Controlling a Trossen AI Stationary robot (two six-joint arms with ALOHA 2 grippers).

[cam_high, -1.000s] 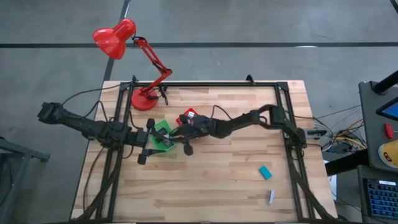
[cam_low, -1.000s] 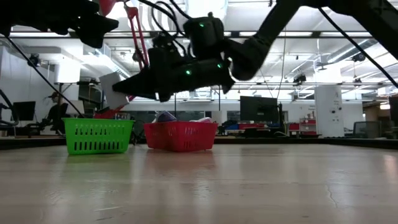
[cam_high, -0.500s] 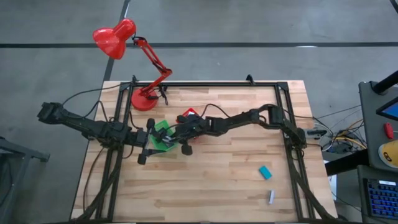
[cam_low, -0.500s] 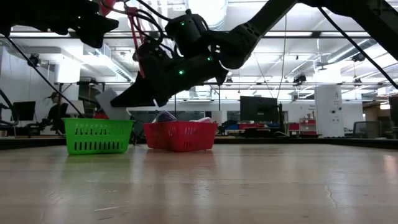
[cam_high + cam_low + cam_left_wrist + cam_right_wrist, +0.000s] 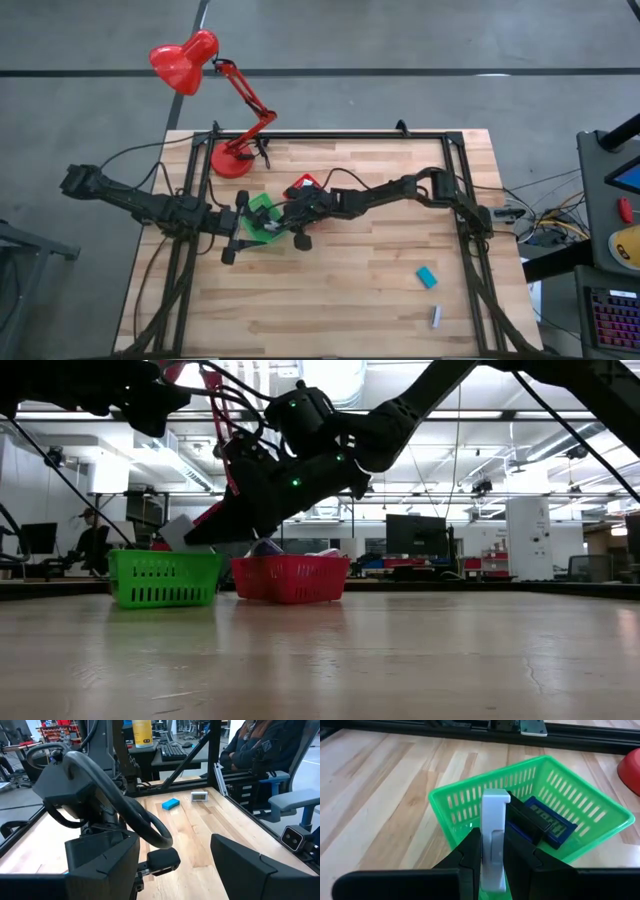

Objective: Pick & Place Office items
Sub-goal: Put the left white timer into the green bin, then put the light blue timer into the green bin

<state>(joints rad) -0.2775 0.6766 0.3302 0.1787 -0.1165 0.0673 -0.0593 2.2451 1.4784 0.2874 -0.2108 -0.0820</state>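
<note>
The right gripper (image 5: 492, 862) is clamped on a white block (image 5: 493, 840) just above the rim of the green bin (image 5: 470, 802), which already holds dark pieces. The left gripper (image 5: 172, 865), fingers spread and empty, waits beside that bin. A teal block (image 5: 427, 277) and a grey stick (image 5: 436, 317) lie near the desk's front right corner, apparently not yet sorted.

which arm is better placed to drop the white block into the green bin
Right. The right gripper already clamps the white rectangular block just over the green slatted plastic bin, while the left gripper waits beside it holding nothing.
</note>
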